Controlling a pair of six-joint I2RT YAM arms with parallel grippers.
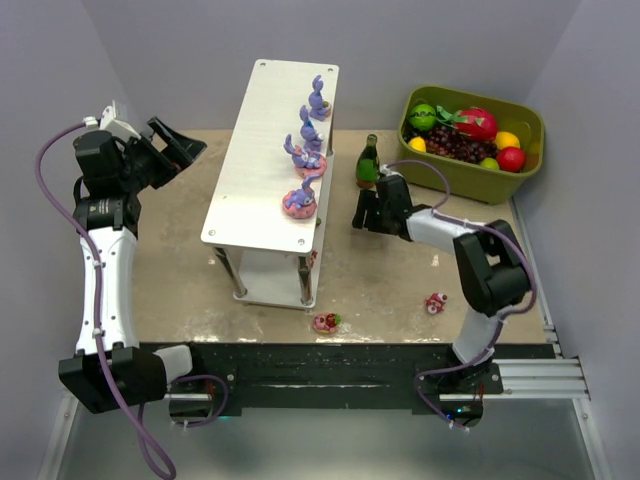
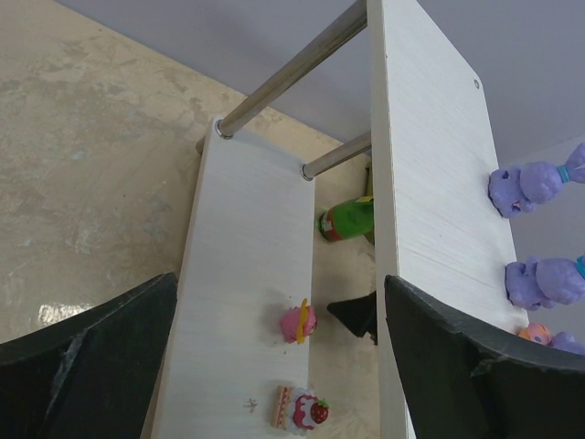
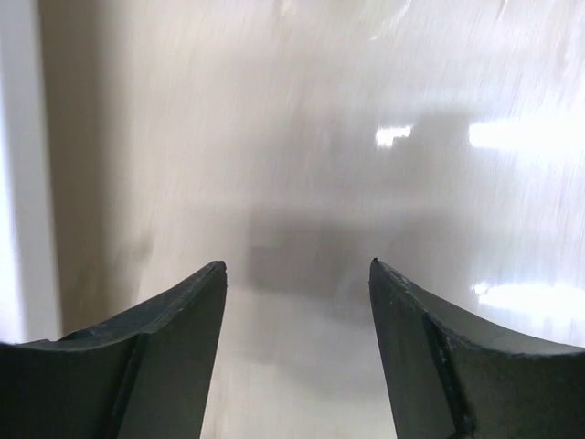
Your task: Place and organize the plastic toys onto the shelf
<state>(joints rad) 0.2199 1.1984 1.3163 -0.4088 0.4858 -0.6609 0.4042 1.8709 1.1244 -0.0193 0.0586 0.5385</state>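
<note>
The shelf [image 1: 262, 150] stands mid-table. Several purple bunnies [image 1: 310, 128] on pink bases line the right edge of its top board, the nearest [image 1: 300, 200] on a wider pink base. On the lower tier [image 2: 228, 274] lie a pink and yellow piece [image 2: 299, 322] and a strawberry cake piece [image 2: 302, 409]. Two more toys lie on the table: a pink and red one [image 1: 326, 322] and a red one [image 1: 435, 302]. My left gripper [image 1: 180, 150] is open and empty, raised left of the shelf. My right gripper [image 1: 362, 215] is open and empty, low beside the shelf's right side, over bare table [image 3: 296, 265].
A dark green bottle [image 1: 368, 162] stands just behind my right gripper. An olive-green bin [image 1: 470, 145] of fruits sits at the back right. The shelf's metal legs [image 1: 305, 280] stand near the front toys. Walls close in at left and right.
</note>
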